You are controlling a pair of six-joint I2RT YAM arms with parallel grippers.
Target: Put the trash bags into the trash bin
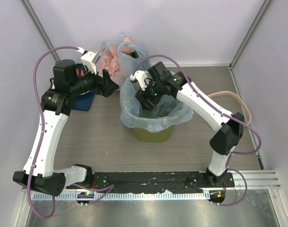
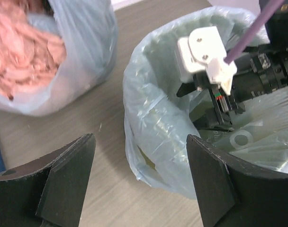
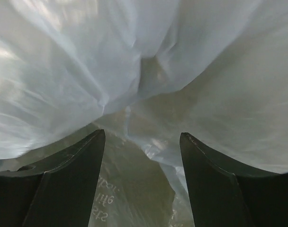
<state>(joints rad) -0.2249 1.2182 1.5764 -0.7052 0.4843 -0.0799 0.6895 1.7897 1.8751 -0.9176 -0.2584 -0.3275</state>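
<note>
The olive-green trash bin point(image 1: 154, 135) stands mid-table with the translucent light-blue trash bag point(image 1: 132, 113) lining it, the bag's edge folded down over the rim. My right gripper point(image 1: 146, 100) reaches into the bin's mouth. It is open point(image 3: 142, 134), with bag film point(image 3: 87, 71) all around and nothing pinched. My left gripper point(image 1: 108, 85) hovers left of the bin, open point(image 2: 140, 138) and empty. Ahead of it, the bag's hanging fold point(image 2: 158, 123) lets a strip of bin point(image 2: 147, 159) show beneath.
An open blue bag of pink lumps point(image 1: 118, 56) sits behind the bin, close to my left gripper, and appears again point(image 2: 40, 52) at the upper left. A dark blue object point(image 1: 85, 100) lies under the left arm. Walls enclose the table on three sides.
</note>
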